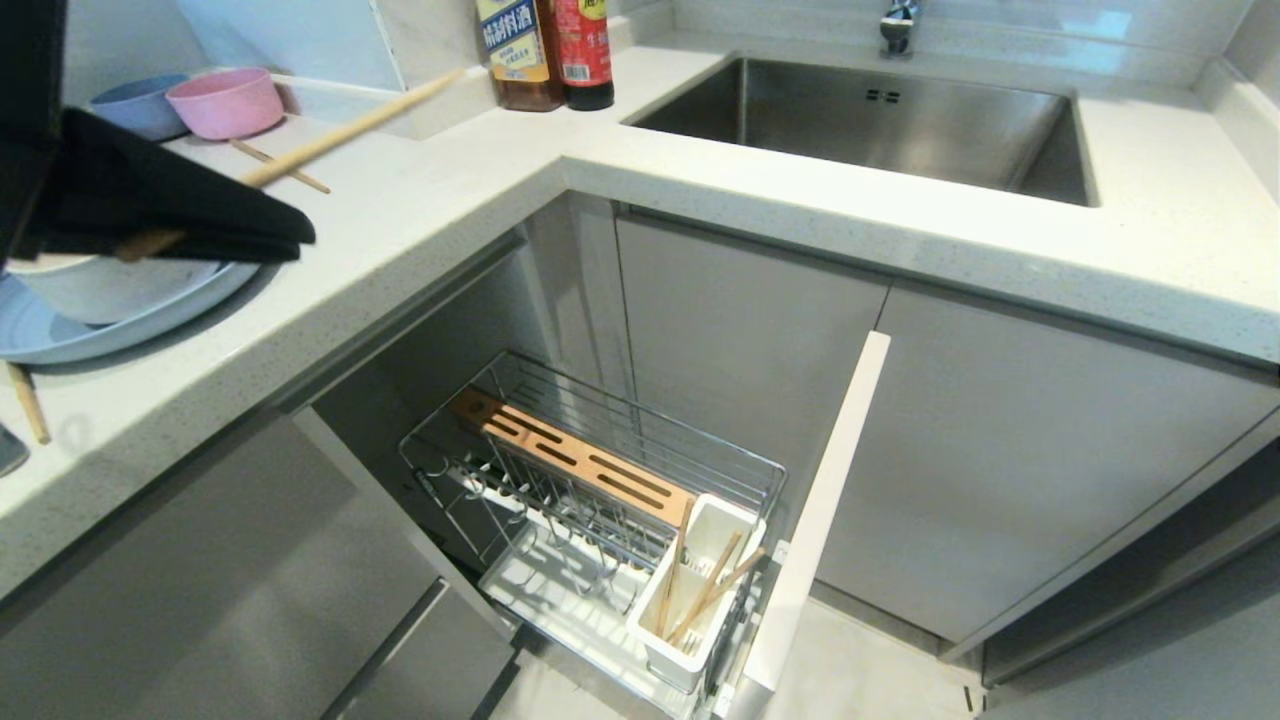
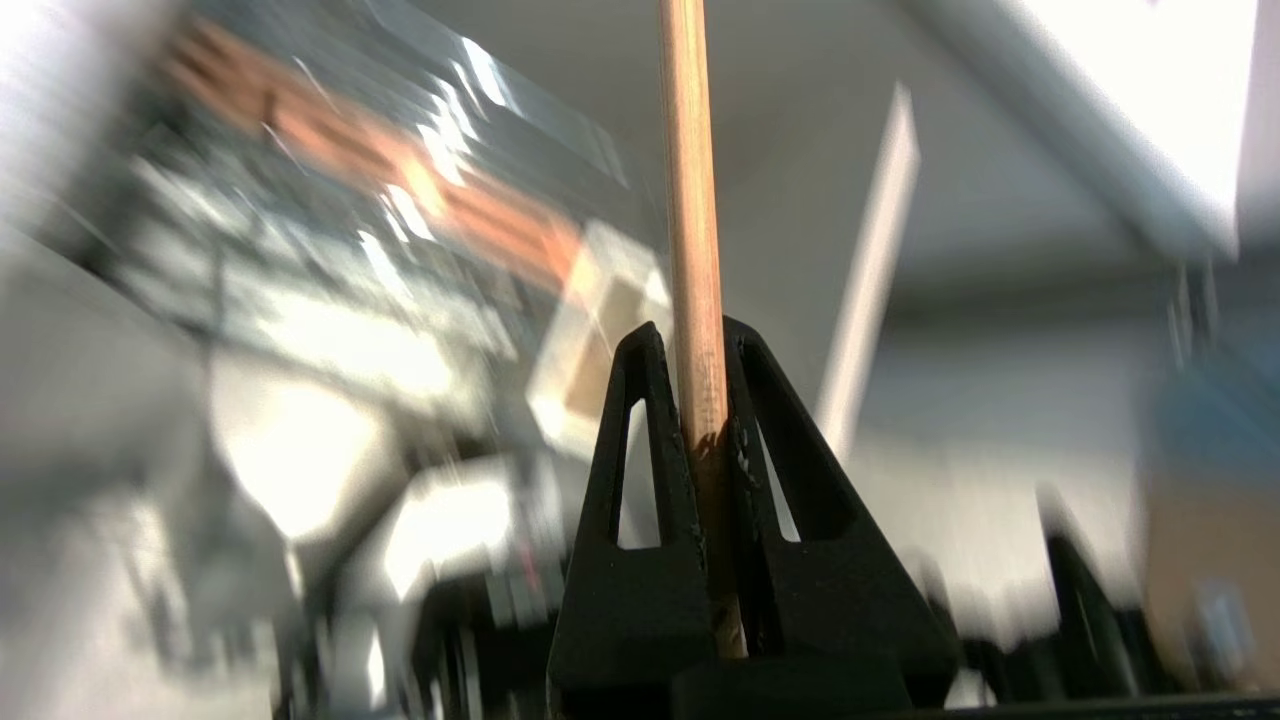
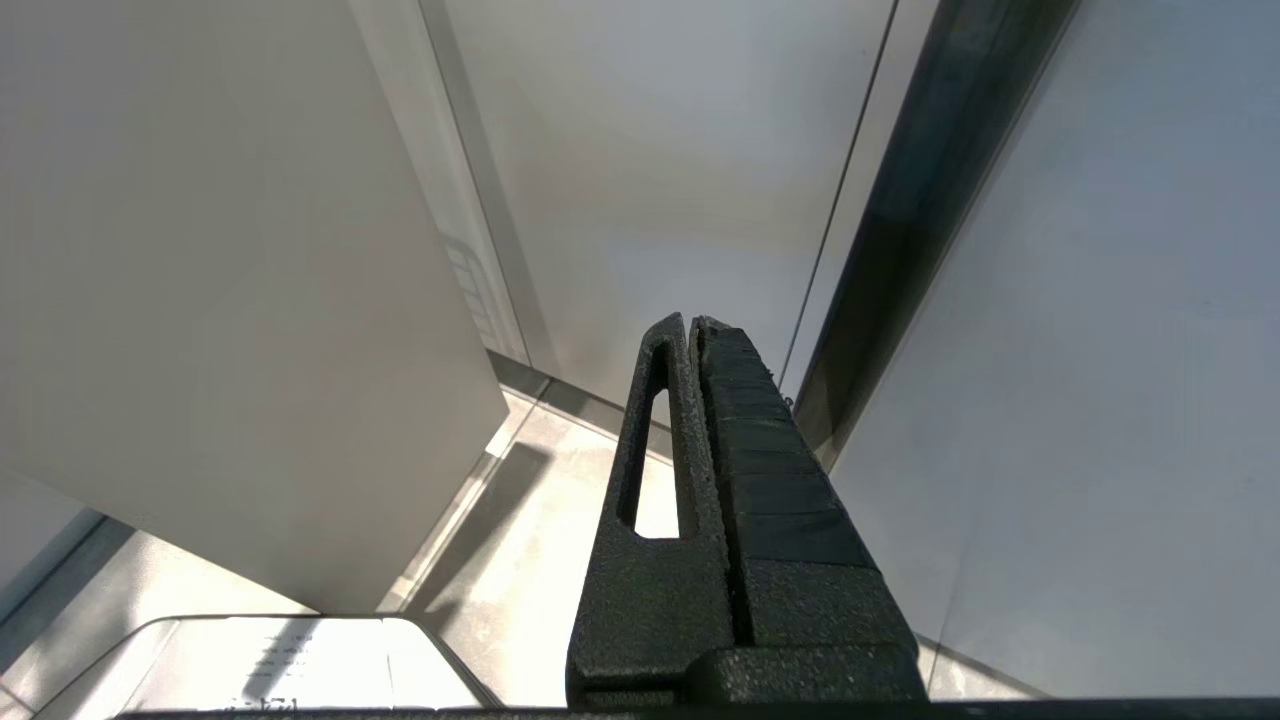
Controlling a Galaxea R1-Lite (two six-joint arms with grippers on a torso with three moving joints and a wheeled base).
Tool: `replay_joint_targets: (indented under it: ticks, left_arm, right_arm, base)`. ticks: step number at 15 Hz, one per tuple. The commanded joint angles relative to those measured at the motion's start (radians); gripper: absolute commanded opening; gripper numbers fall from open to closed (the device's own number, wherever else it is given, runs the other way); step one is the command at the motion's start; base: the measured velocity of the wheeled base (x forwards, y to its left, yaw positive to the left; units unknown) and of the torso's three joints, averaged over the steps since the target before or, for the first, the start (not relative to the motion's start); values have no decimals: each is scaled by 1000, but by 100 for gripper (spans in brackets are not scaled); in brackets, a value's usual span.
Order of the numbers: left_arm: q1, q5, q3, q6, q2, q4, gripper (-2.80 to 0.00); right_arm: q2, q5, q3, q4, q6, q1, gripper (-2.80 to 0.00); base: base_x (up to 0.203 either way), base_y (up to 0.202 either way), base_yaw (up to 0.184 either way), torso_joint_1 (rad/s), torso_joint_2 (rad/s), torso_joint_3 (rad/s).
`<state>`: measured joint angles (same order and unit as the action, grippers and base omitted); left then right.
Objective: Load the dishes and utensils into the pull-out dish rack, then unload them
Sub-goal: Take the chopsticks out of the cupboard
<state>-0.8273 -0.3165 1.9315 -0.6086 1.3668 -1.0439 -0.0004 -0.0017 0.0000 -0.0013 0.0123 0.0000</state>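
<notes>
Left gripper (image 2: 700,350) clamped tight on one chopstick (image 1: 340,130), raised above the counter (image 1: 420,220) at the head view's left. Long axis slanted, free end aimed up toward the bottles (image 1: 545,50). Directly beneath: cream bowl (image 1: 100,290) on pale blue plate (image 1: 60,335). Pull-out dish rack (image 1: 600,480) open below, more chopsticks in its white cup (image 1: 695,600). Right gripper (image 3: 692,330) pressed together, parked low beside cabinet panels.

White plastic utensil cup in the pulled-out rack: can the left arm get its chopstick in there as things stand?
Probably yes. The white plastic utensil cup stands open-topped in the pulled-out chrome wire rack, nothing above it. The left gripper, shut on the light-wood chopstick, must descend from counter height.
</notes>
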Motion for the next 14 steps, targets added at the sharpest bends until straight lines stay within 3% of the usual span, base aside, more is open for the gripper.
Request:
replay_joint_targets:
  ticks: [1, 4, 8, 11, 14]
  left_arm:
    - [90, -74, 0, 22, -41, 75, -280]
    - [311, -206, -1, 47, -66, 213, -280]
    - [690, -260, -43, 30, -123, 240, -280]
    - [912, -209, -203, 12, -163, 175, -280]
    - [1015, -99, -389, -11, -186, 154, -280]
  right_arm:
    - [0, 0, 2, 0, 0, 0, -280]
    - [0, 0, 2, 0, 0, 0, -280]
    - [0, 0, 2, 0, 0, 0, -280]
    - [0, 0, 2, 0, 0, 0, -280]
    - [0, 0, 2, 0, 0, 0, -280]
  base:
    - [0, 0, 0, 0, 0, 0]
    - [0, 0, 0, 0, 0, 0]
    - [0, 0, 0, 0, 0, 0]
    - [0, 0, 0, 0, 0, 0]
    - [0, 0, 0, 0, 0, 0]
